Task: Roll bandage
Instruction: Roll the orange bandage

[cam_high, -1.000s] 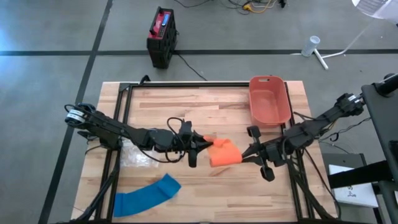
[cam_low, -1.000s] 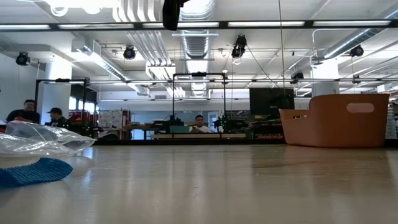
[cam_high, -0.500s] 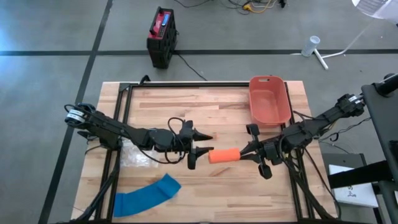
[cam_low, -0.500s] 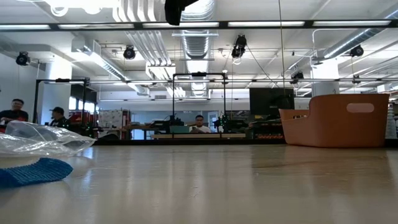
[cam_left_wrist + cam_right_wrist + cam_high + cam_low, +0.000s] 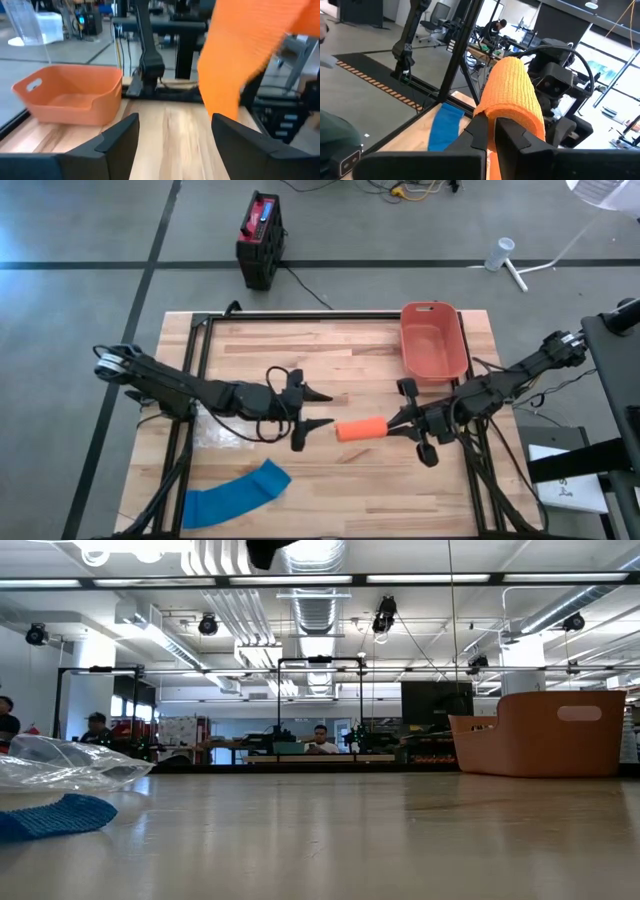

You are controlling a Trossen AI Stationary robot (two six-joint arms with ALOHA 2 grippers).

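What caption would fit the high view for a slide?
Right gripper holds the orange bandage roll above the table; left gripper open beside it.

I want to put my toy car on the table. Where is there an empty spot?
Bare wood lies along the far edge, left of the orange bin, and along the near edge, right of the blue bandage. The middle is crowded: left gripper, orange bandage roll, right gripper.

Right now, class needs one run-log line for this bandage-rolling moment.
left gripper: open, clear of roll | right gripper: shut on orange bandage, held above table | blue bandage: lying flat
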